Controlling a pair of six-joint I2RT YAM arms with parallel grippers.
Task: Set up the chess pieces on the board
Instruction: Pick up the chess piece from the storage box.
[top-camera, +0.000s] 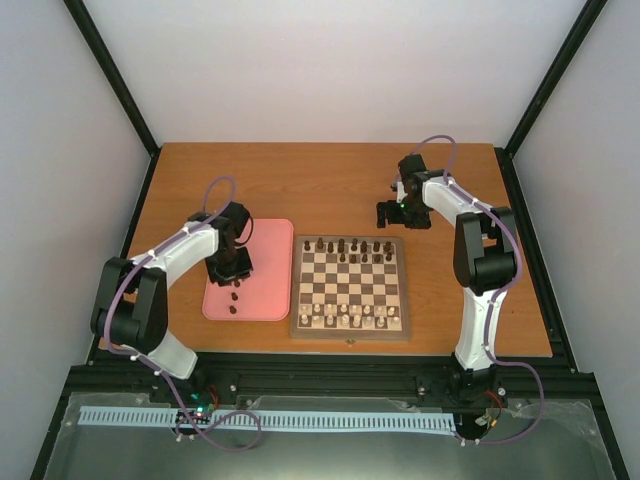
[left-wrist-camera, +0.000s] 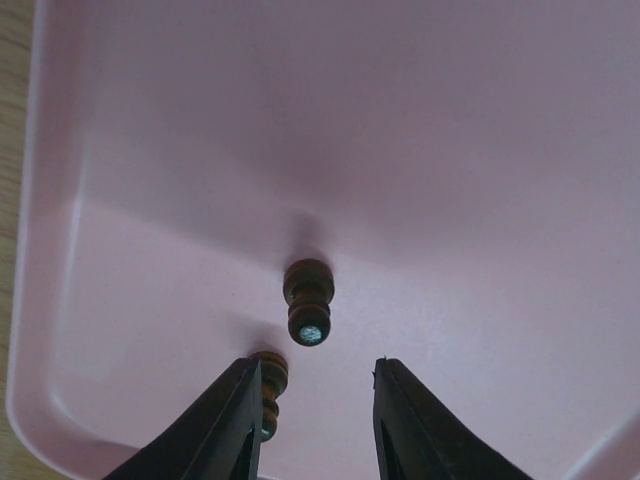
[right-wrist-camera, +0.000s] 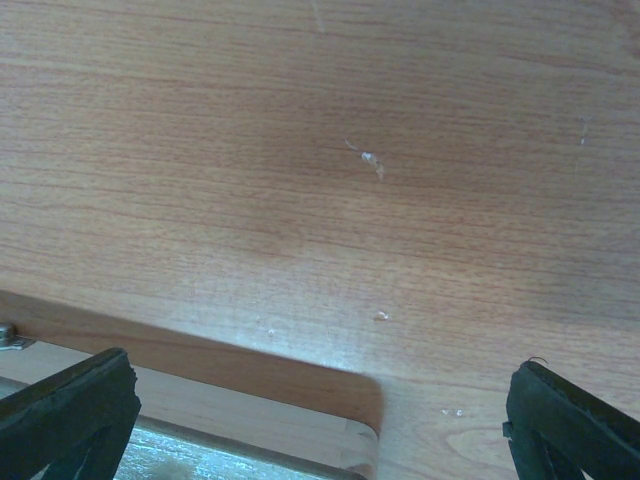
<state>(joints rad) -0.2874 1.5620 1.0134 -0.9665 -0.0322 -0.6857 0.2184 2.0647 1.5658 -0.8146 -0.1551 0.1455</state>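
The board (top-camera: 398, 285) lies mid-table, with dark chess pieces (top-camera: 345, 245) along its far rows and cream pieces on its near rows. Three more dark pieces (top-camera: 232, 302) stand on the pink tray (top-camera: 270, 250). My left gripper (top-camera: 230, 266) hovers over the tray, open and empty. In the left wrist view one dark pawn (left-wrist-camera: 309, 300) stands just ahead of the left gripper (left-wrist-camera: 315, 420), and another (left-wrist-camera: 269, 385) stands beside the left finger (left-wrist-camera: 225, 435). My right gripper (top-camera: 400, 214) is open and empty above the table behind the board's far right corner (right-wrist-camera: 300, 395).
The pink tray's rim (left-wrist-camera: 25, 300) borders the wooden table at the left. Bare table (right-wrist-camera: 350, 150) fills most of the right wrist view. Black frame posts and pale walls enclose the table (top-camera: 200, 180).
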